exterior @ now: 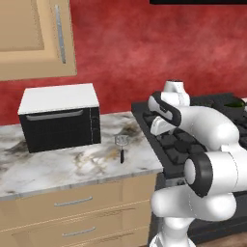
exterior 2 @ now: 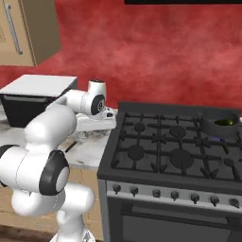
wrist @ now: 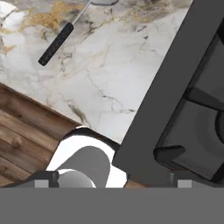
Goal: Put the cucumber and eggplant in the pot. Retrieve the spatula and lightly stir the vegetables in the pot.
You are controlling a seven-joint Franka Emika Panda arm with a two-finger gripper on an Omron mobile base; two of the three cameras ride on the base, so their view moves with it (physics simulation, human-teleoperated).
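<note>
Here, gripper (wrist: 109,181): the two dark tips stand far apart at the bottom of the hand view. It is wide open and holds nothing.
Gripper place: it looks down on the spot where the counter (wrist: 109,74) meets the stove (wrist: 175,100). It is up in the air, not touching either one.
Spatula (exterior: 122,146): it lies flat on the counter, between the microwave (exterior: 60,118) and the stove. The pale blade points to the wall and the dark handle points to the front edge. In the hand view the dark handle (wrist: 56,43) lies near the top left, well apart from the tips.
Pot (exterior 2: 220,125): it sits on a back burner at the far right of the stove. Something green shows inside it.
Cucumber (exterior 2: 225,123): the green bit in the pot looks like it, but it is too small to be sure.
Eggplant: I cannot tell where it is.
Arm (exterior: 202,130): white and bent, it reaches over the left part of the stove.
Microwave: a black box with a white top, at the back of the counter by the red wall (exterior: 144,53).
Drawers (exterior: 72,202): tan, under the counter, with silver handles.
Cupboard (exterior: 34,38): tan, up on the wall above the microwave.
</note>
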